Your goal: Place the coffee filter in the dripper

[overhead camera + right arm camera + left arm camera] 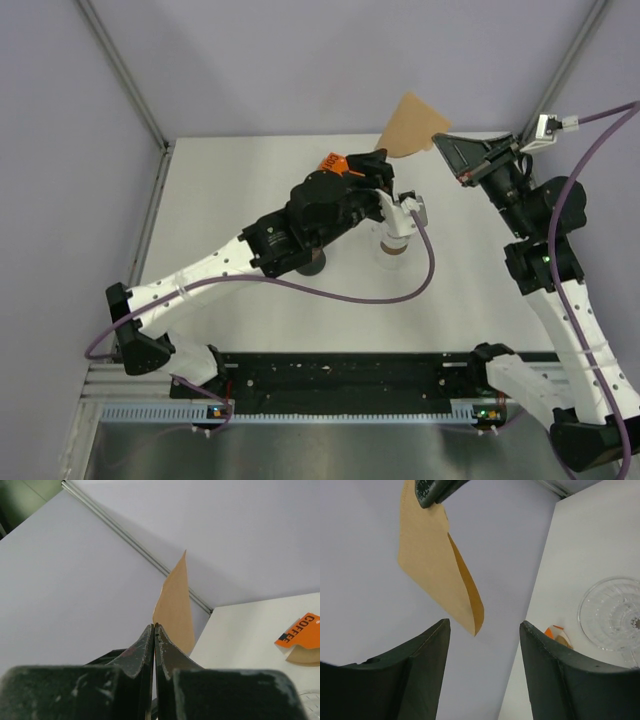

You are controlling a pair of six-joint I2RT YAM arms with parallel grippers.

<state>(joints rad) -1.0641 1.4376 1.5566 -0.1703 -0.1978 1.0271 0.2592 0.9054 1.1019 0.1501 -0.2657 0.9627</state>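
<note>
top external: high at the near side, looking down, far
left wrist, right wrist: close, both facing the tan cone-shaped paper filter

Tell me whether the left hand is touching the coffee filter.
Apart. Left wrist view: wall shows between the coffee filter and both fingers of the left hand.

Left end effector spread, right one clamped.

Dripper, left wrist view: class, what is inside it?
Nothing: the glass dripper shows only bare ribbed walls. Its right edge is out of frame. The filter hangs outside it, pinched by the right gripper.
</note>
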